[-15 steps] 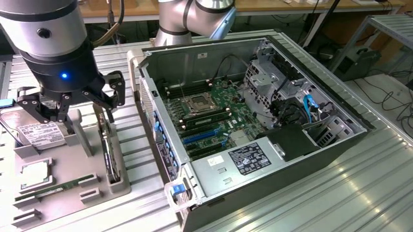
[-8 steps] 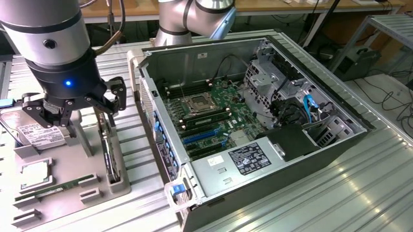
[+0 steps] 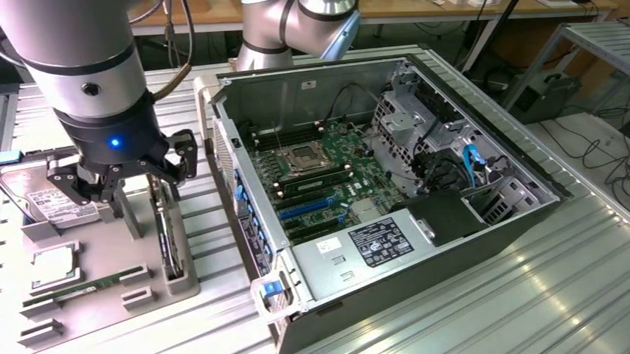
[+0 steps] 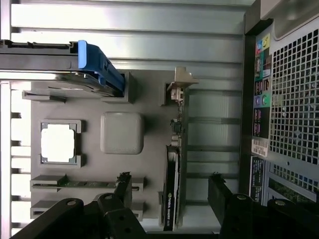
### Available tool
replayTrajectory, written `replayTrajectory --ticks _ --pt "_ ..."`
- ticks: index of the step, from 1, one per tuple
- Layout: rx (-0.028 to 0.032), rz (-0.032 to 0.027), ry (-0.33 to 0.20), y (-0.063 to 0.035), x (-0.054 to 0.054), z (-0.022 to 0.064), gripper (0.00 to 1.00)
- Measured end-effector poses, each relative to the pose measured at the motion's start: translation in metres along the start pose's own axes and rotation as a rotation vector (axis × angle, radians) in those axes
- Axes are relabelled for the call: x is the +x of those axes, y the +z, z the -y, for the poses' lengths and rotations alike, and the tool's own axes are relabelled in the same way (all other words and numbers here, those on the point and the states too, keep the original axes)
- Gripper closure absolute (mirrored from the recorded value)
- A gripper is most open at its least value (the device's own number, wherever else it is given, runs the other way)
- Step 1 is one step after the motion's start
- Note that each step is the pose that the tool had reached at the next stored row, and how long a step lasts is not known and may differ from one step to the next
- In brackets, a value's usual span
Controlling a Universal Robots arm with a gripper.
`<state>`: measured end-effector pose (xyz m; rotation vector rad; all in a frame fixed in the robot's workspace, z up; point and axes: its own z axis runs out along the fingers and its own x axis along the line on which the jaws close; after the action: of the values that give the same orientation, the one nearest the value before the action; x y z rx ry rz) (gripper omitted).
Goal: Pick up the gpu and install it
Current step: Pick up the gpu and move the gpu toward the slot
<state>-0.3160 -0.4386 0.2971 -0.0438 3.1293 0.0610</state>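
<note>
Currently the gpu (image 3: pixel 170 243) (image 4: pixel 173 159) stands on its long edge in a slot of the grey tray (image 3: pixel 147 295) (image 4: pixel 154 129), on the tray side nearest the PC case (image 3: pixel 295 88) (image 4: pixel 294 99). Its long axis runs near-to-far, approx parallel to the case's side wall. The silver metal bracket end points to the far end of the tray, level w/ the hard drive (image 3: pixel 49 203) (image 4: pixel 65 74). The black fan shroud w/ green lettering sits at the other, nearer end. Seen edge-on, the card is thin, flat and dark.

The end effector (image 3: pixel 138 193) (image 4: pixel 169 180) hangs over the gpu, open wide and holding nothing. In the wrist view one black finger is on each side of the card's edge, both clear of it.

The tray is matte grey plastic w/ blocky raised holders and sits at the exterior view's left, on a ribbed aluminium bench (image 3: pixel 512 295) (image 4: pixel 124 25). It also carries:
- the boxy silver hard drive w/ white label and a blue plastic rail
- a square CPU (image 3: pixel 54 267) (image 4: pixel 58 142) w/ a pale metal lid in a frame
- a slim green memory stick (image 3: pixel 84 286) (image 4: pixel 75 183)
- a rounded white square pad (image 4: pixel 122 133)

The case lies on its side, lid off, w/ sheet-metal walls and a perforated rear grille. A green motherboard (image 3: pixel 315 169) w/ blue slots lies inside.
</note>
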Motion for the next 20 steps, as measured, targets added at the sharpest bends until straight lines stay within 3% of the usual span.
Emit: replayTrajectory --ticks 13,20 --pt "0.0000 -0.0003 0.001 0.0242 -0.001 0.0049 0.28" --pt "0.0005 0.0012 0.038 0.0361 -0.001 0.0054 0.28"
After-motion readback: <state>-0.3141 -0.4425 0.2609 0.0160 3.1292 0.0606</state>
